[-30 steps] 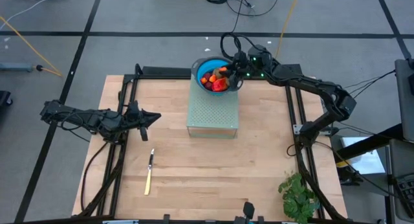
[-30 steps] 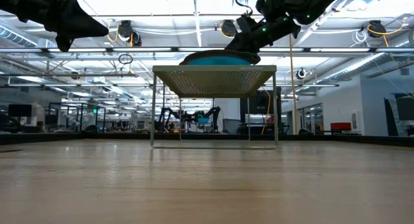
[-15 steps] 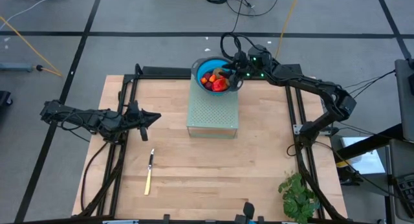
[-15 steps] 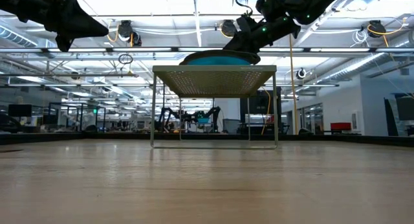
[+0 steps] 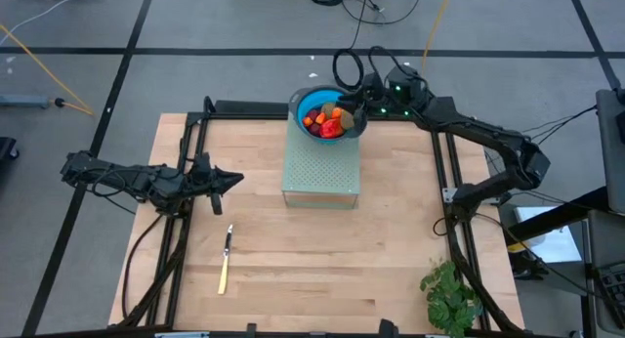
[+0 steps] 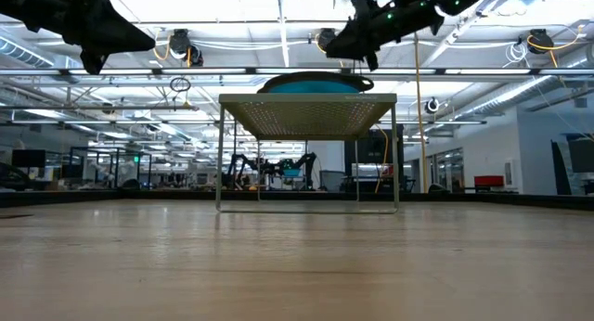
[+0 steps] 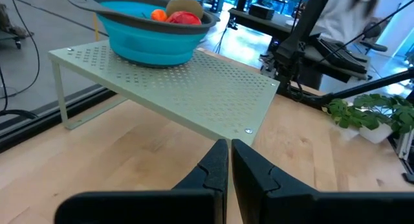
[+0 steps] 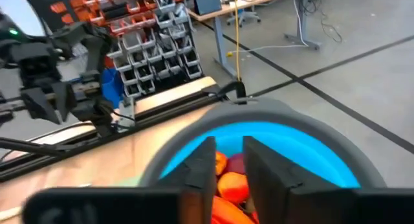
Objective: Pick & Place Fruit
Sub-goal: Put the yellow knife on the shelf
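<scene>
Robotics lab, parts-bin racks (image 8: 155, 30), other robot arms (image 6: 278, 165)

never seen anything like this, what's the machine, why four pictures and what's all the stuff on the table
It is a robot with two dark arms at a wooden table, each ending in a two-finger gripper. Four cameras film one moment: one overhead, one level with the table top, and one on each wrist.

On the table stands a pale perforated metal stand carrying a blue bowl of fruit. A yellow-handled knife and a leafy plant lie nearer the front.

The right gripper hovers just above the bowl, fingers a little apart, and nothing shows between them. The left gripper waits at the left side, shut and empty.
</scene>
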